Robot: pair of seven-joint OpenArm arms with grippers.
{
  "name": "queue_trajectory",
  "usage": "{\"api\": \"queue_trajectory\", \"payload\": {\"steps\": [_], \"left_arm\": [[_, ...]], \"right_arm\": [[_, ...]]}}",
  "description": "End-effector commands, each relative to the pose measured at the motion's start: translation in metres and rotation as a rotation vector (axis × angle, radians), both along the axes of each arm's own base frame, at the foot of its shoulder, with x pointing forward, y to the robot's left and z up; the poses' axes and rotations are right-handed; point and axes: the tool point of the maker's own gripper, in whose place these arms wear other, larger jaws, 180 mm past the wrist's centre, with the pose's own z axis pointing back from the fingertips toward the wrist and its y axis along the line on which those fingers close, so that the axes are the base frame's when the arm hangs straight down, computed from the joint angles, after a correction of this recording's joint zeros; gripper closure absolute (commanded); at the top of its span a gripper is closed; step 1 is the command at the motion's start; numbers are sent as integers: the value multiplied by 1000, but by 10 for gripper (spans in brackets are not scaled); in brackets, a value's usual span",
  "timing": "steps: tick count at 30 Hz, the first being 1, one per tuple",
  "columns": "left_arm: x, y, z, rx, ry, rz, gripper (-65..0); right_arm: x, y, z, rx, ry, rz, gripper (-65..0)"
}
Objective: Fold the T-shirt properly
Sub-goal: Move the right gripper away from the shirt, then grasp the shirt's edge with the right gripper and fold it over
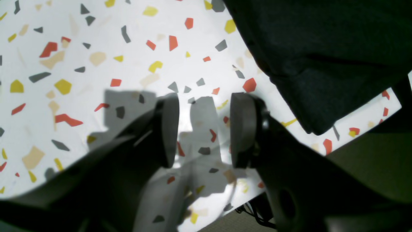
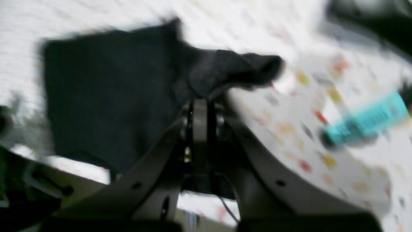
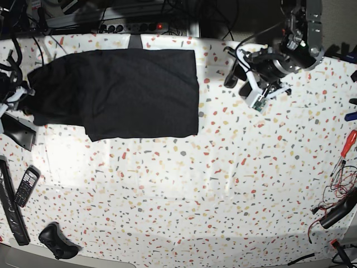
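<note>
Base view: T-shirt (image 3: 139, 92) long axis left-right | right hand (image 2: 199, 106) clenched on its sleeve | left hand (image 1: 204, 129) released

The large black fabric T-shirt (image 3: 120, 92) lies spread on the speckled terrazzo table (image 3: 223, 184) in the upper left of the base view. A dark phone handset (image 3: 26, 186) lies below it at the left edge, a red-handled screwdriver (image 3: 347, 144) far right.

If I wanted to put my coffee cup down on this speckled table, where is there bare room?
The widest bare stretch of the table lies below the T-shirt, between the phone on the base view's left and the red screwdriver and cables on its right. It is crowded along the far edge, by the power strip and the left gripper.
</note>
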Motion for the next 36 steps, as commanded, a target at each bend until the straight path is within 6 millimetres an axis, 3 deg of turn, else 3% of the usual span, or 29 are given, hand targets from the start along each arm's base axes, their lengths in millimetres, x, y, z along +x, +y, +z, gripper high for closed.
{"api": "queue_trajectory", "payload": {"steps": [1,9,15,19,29,36], "left_arm": [[6,-2,11,-23,-43,1,-245],[8,-3,14,-33,-58,3,-245],[6,-2,11,-25,-44,2,-245],[5,-2,10,-23,-39,1,-245],[5,-2,10,-23,-39,1,-245],[5,-2,10,-22,-39,1,-245]], "right_arm": [[8,5,21,-27,-66,24,0],[4,78,54,1,-246,120,0],[-3,118,68,63,-330,149,0],[-9,158,61,140,-311,231,0],[-28,284,37,317,-228,486,0],[-28,345,27,312,-229,549,0]]}}
